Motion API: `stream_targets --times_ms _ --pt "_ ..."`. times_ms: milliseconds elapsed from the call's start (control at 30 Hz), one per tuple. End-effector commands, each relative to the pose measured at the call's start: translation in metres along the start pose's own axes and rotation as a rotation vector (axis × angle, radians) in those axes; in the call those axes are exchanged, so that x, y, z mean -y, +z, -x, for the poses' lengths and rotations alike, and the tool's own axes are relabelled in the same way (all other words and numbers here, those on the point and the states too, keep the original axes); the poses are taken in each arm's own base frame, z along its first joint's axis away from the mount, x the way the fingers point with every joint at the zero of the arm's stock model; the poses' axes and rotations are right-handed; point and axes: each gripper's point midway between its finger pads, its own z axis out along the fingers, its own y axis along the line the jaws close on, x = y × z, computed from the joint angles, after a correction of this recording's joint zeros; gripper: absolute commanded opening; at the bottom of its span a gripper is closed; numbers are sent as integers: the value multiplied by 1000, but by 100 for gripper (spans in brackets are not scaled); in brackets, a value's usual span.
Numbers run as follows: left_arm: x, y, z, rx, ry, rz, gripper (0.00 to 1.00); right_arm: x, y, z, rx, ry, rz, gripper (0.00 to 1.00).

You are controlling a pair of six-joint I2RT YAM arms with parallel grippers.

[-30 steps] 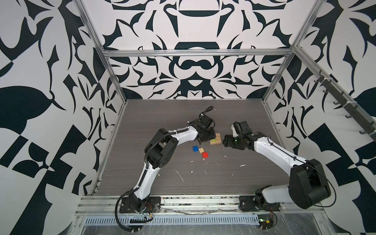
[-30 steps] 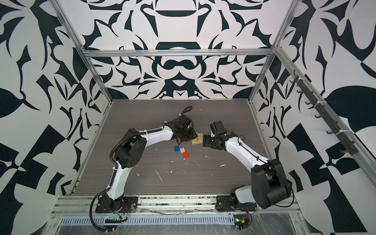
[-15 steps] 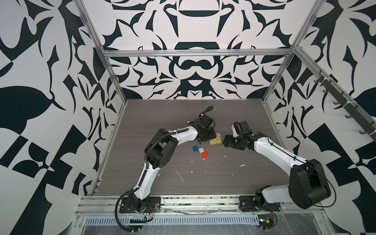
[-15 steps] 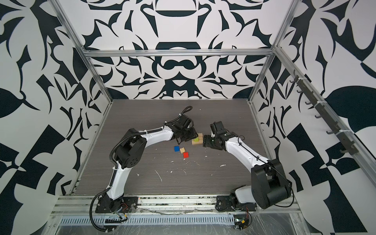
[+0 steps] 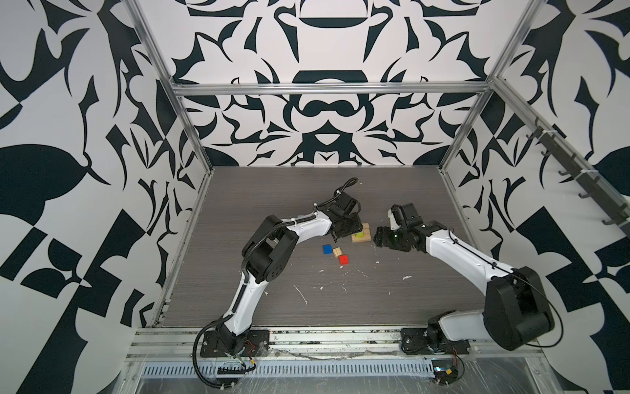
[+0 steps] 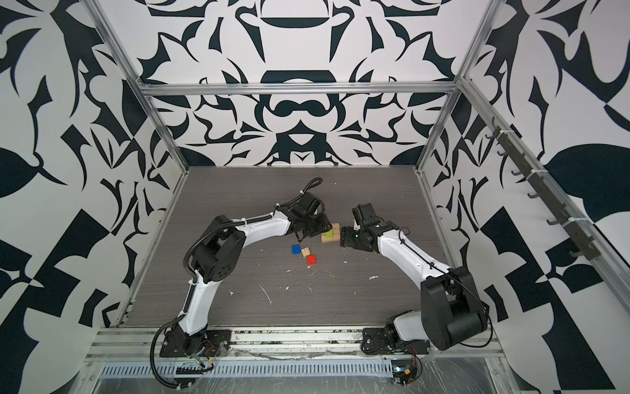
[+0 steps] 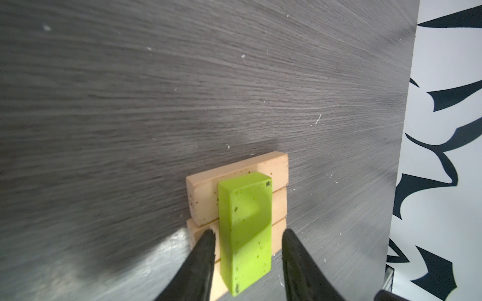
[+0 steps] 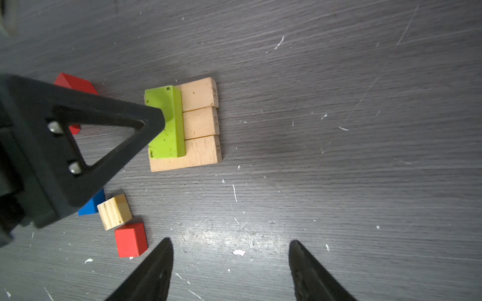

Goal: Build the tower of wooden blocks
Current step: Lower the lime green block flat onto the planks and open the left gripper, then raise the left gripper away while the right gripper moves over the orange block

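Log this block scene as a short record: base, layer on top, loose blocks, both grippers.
Base: three tan planks side by side on the table
Second layer: lime green plank lying across all three
Loose blocks: blue cube, tan cube, red cube, beside the base
Left gripper: open, straddling the plank with gaps
Right gripper: open, empty, over the table

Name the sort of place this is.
Likely a robot test cell: black-and-white patterned wall panels on an aluminium frame surround a grey wood-grain tabletop, with two white robot arms at its front.
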Motion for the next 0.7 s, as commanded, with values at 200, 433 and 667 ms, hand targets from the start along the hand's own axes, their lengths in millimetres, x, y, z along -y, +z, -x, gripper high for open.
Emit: stream_targets --times_ms 200,433,667 --pt "35 -52 23 118 107 -63 50 -17 -13 18 30 -28 55 74" --pt "11 -84 34 153 98 -32 57 -32 -15 24 28 -58 118 76" --pt "-41 -109 33 144 94 92 69 -57 -15 32 27 -101 166 83"
